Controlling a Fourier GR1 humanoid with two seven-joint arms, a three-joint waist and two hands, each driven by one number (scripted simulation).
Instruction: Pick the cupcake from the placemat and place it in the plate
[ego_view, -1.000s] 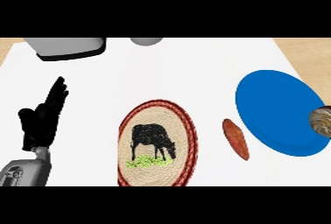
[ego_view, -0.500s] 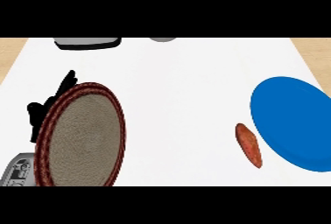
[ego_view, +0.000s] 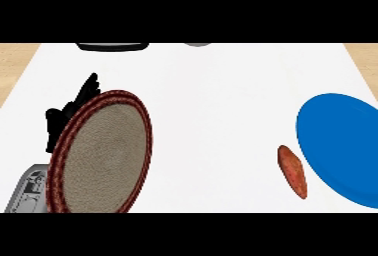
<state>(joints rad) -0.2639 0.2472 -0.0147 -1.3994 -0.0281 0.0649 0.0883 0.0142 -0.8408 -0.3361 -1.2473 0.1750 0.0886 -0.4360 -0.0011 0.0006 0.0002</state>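
Head view, looking steeply down on the white counter top (ego_view: 214, 100). The placemat (ego_view: 103, 150) is my reference. It is an oval of tan weave with a dark red braided rim, it reads taller than wide, and it runs down to the view's lower edge. My left hand (ego_view: 70, 112) shows at the placemat's upper left edge and is partly covered by the rim. The fingers (ego_view: 90, 87) are straight, pressed together and pointing away from me, and the thumb sticks out on the side away from the placemat. I cannot tell whether the hand touches the mat or only sits behind it. My grey forearm (ego_view: 26, 192) comes in at the placemat's lower left. Well to the right of the placemat lies the blue plate (ego_view: 343, 145), cut off by the view's right edge. Between placemat and plate, just beside the plate's rim, lies a long reddish-brown thing (ego_view: 292, 171), possibly a sweet potato. Beyond the placemat, at the counter's far edge, there is a dark object (ego_view: 111, 46), with a small grey one (ego_view: 197, 44) further right. Cupcake: I cannot locate it in this view, on the placemat or on the plate.
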